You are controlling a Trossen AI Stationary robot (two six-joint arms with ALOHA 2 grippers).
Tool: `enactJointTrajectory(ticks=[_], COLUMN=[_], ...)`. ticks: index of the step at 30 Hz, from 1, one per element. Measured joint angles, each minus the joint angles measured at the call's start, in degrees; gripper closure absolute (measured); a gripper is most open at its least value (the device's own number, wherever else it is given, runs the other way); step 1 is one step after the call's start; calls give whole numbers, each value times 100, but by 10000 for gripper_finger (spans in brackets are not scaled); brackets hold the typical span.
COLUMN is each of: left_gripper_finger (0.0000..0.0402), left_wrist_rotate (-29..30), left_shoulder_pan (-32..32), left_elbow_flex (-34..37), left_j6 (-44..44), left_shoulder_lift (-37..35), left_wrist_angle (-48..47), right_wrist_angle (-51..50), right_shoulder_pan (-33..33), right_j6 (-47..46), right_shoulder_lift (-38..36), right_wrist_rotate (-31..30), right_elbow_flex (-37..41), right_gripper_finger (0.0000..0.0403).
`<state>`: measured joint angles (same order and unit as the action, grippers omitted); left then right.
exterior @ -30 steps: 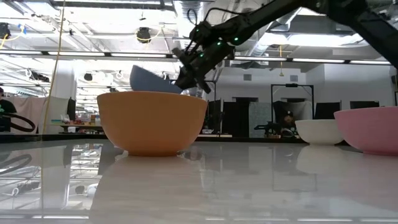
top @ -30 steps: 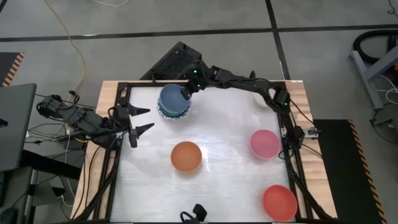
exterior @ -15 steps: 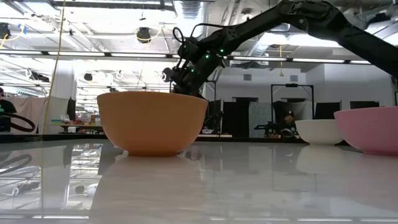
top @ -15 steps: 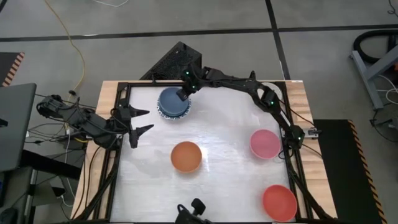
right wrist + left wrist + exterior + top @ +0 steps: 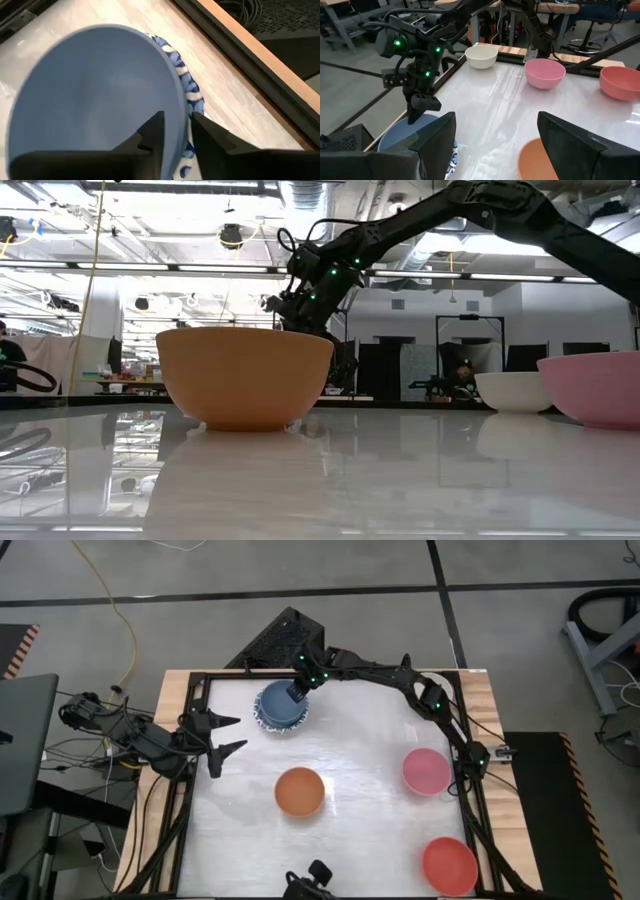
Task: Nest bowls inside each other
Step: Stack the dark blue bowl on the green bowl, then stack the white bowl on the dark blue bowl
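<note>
Right gripper (image 5: 295,693) straddles the blue bowl's (image 5: 278,703) rim at the table's (image 5: 370,830) far edge, jaws narrowly parted, that bowl sitting nested in a patterned bowl (image 5: 192,100), with orange (image 5: 299,791), pink (image 5: 426,771), red (image 5: 449,864) and cream (image 5: 481,56) bowls apart; left gripper (image 5: 232,734) waits wide open at the left edge.

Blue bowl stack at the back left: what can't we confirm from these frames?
- How many patterned bowls sit under the blue bowl: only rim slivers show, in every view.
- Low view: the orange bowl hides the stack.
- Right gripper: fingers straddle the blue bowl's rim; whether the grip has let go is unclear.
- Cream bowl: the right arm covers it in the high view.
</note>
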<state>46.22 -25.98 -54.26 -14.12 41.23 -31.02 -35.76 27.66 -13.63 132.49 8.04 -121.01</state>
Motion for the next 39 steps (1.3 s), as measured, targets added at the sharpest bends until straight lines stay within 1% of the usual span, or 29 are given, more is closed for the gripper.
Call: enactJointTrajectory(ticks=[5, 9, 13, 16, 18, 19, 21, 24, 27, 30, 33, 37, 39], left_gripper_finger=[132, 132, 132, 132, 132, 132, 132, 132, 132, 132, 132, 132, 132], left_wrist_rotate=[0, -85, -323, -498, -628, -711, -744, -688, -689, -713, -1023, -1298, -1298], left_shoulder_pan=[0, 2, 0, -2, -29, -44, -127, -224, -234, -234, -239, -365, -467], left_elbow_flex=[0, 0, 11, 17, 17, 17, 57, 279, 514, 696, 767, 767, 767], left_j6=[-207, -508, -661, -670, -682, -718, -722, -645, -575, -591, -613, -556, -506], left_shoulder_lift=[0, 0, 20, 71, 126, 147, 235, 364, 563, 776, 991, 1266, 1348], left_wrist_angle=[-140, -405, -529, -586, -583, -584, -504, -129, 241, 653, 1082, 1593, 1769], right_wrist_angle=[348, 414, 44, -536, -1306, -1820, -2753, -3931, -4657, -4967, -4932, -4833, -4680], right_shoulder_pan=[-21, -39, -79, -125, -162, -201, -262, -290, -280, -209, -49, 205, 404], right_j6=[4, 27, 322, 528, 792, 921, 1018, 996, 969, 758, 365, -250, -406], right_shoulder_lift=[-66, -228, -633, -1090, -1427, -1596, -1927, -2445, -2994, -3569, -4122, -4741, -4988], right_wrist_rotate=[96, 151, -4, -31, -153, -345, -991, -1809, -2180, -2595, -2991, -3922, -4002], right_elbow_flex=[0, -2, 2, -7, -11, -11, -11, -2, 31, 217, 708, 1792, 2460], right_gripper_finger=[230, 202, 200, 206, 211, 213, 218, 223, 225, 225, 226, 226, 226])
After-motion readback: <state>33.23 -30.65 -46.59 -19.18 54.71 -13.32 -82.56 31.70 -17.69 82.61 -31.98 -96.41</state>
